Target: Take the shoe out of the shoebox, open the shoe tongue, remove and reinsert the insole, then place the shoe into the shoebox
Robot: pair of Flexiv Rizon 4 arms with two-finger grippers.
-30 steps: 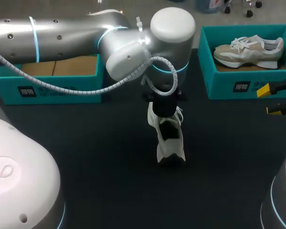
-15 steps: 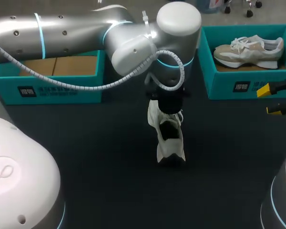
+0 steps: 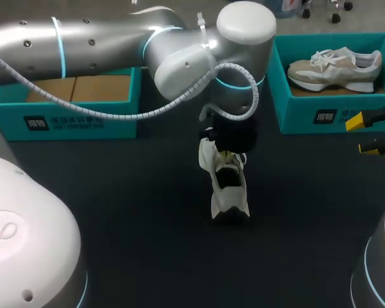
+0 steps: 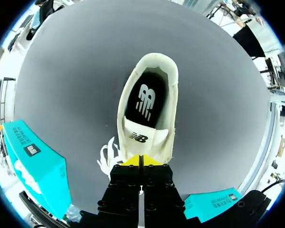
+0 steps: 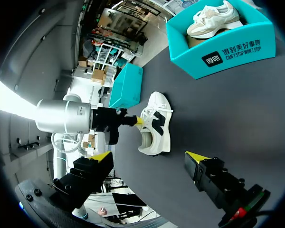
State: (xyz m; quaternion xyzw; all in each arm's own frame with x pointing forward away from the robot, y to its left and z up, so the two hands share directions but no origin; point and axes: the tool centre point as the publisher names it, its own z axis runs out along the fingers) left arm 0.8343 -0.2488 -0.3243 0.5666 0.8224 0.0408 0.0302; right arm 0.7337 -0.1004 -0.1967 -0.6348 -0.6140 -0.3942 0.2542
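Sneaker (image 3: 226, 186) already stands out of its box, mid-tabletop (image 3: 135, 212), with the insole (image 4: 146, 99) still seated inside. The left end effector (image 4: 140, 159) has its fingers together at the tongue (image 4: 140, 137), and the right end effector (image 5: 148, 156) hangs spread apart. Insole work and reboxing remain. A teal left shoebox (image 3: 64, 119) stands open, and the right shoebox (image 3: 321, 115) holds a second sneaker (image 3: 337, 67).

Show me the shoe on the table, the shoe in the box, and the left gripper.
shoe on the table (image 4: 141, 138), left wrist view, on its white tongue.
shoe in the box (image 3: 337, 69), head view, on its beige side.
left gripper (image 4: 140, 160), left wrist view, between its yellow tips.
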